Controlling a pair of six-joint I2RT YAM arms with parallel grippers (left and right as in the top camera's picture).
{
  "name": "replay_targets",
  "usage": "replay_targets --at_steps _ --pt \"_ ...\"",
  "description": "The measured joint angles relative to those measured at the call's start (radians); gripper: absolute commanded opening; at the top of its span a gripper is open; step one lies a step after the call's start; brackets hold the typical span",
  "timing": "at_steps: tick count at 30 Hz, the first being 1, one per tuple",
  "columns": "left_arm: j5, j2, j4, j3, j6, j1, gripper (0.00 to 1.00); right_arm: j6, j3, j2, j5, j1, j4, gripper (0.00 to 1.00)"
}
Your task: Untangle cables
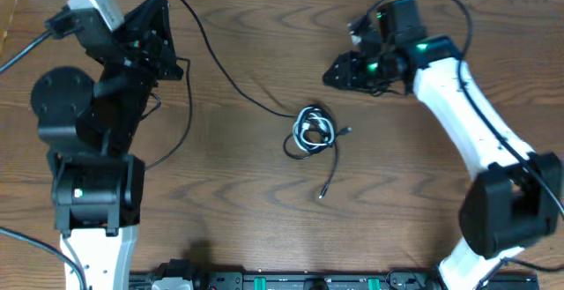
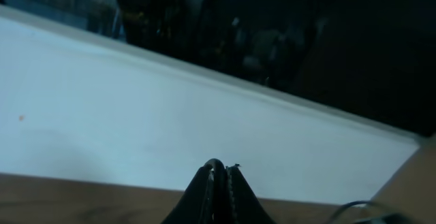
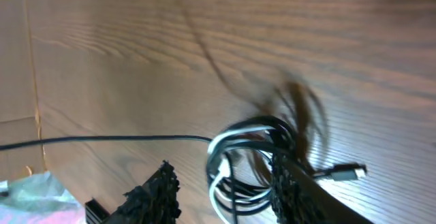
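The cables (image 1: 310, 130) lie in a small knot at mid-table, black loops wound with a white cord (image 1: 308, 121). One long black cable (image 1: 220, 65) runs from the knot up and left to my left gripper (image 1: 164, 1), which is shut on it at the table's far edge. A black tail ends in a plug (image 1: 322, 193) nearer the front. My right gripper (image 1: 339, 68) is open, above and just beyond the knot. In the right wrist view the knot (image 3: 248, 176) shows between its spread fingers (image 3: 225, 186), with a plug (image 3: 351, 173) at the right.
A white wall (image 2: 136, 115) stands past the table's far edge. A rack of equipment (image 1: 291, 281) lines the front edge. A crumpled pink and green item (image 3: 27, 197) shows at the lower left of the right wrist view.
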Motion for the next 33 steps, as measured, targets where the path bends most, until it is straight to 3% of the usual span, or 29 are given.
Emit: replay_targets --at_steps 20,33 --pt "0.0 0.019 -0.021 0.0 -0.043 -0.032 0.08 0.2 0.0 0.198 -0.003 0.142 0.135 0.49" --pt "0.0 0.033 -0.03 0.0 -0.043 -0.032 0.08 0.319 0.0 0.299 0.014 0.196 0.276 0.47"
